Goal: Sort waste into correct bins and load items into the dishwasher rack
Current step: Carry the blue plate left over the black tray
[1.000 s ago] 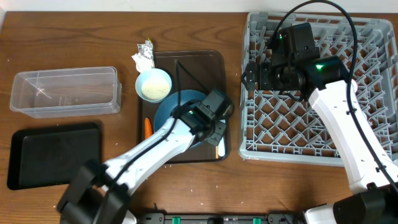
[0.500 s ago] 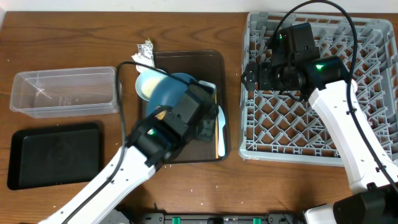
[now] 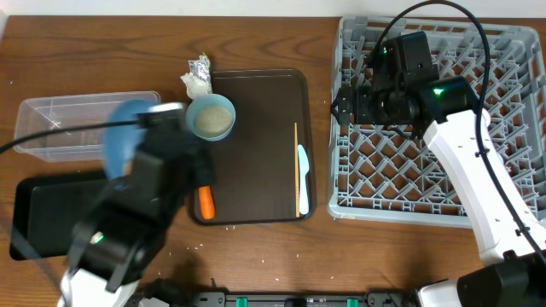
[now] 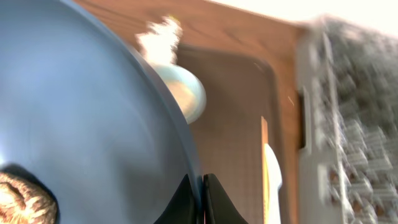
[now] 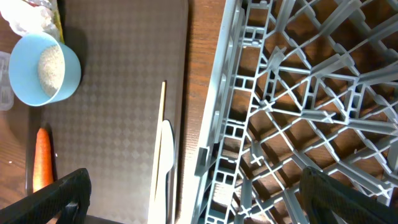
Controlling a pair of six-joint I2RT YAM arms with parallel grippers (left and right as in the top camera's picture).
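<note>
Holding large round blue plate (image 3: 128, 132) by its rim, left gripper (image 4: 200, 198) clamped, above clear rectangular plastic tub (image 3: 51, 128); brown food lump (image 4: 22, 199) aboard. Advice: tilt slowly, grip firm, so the lump lands inside the bin. Right gripper (image 3: 348, 107): spread wide over grey plastic rack (image 3: 512, 102).

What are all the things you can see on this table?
dishwasher rack: one, grey, right side.
serving tray: one, dark brown, middle.
light blue cup: one, rice inside, tray's back left corner.
carrot: one, orange, tray's front left corner.
chopstick: one, wooden, tray's right side.
knife: one, pale, beside chopstick.
napkin: one, white, behind cup.
clear tub: one, far left.
black tray: one, in front of tub.
blue plate: one, lifted at left.
brown food lump: one, on plate.
left gripper: one, shut on plate's rim.
right gripper: one, open, over rack.
</note>
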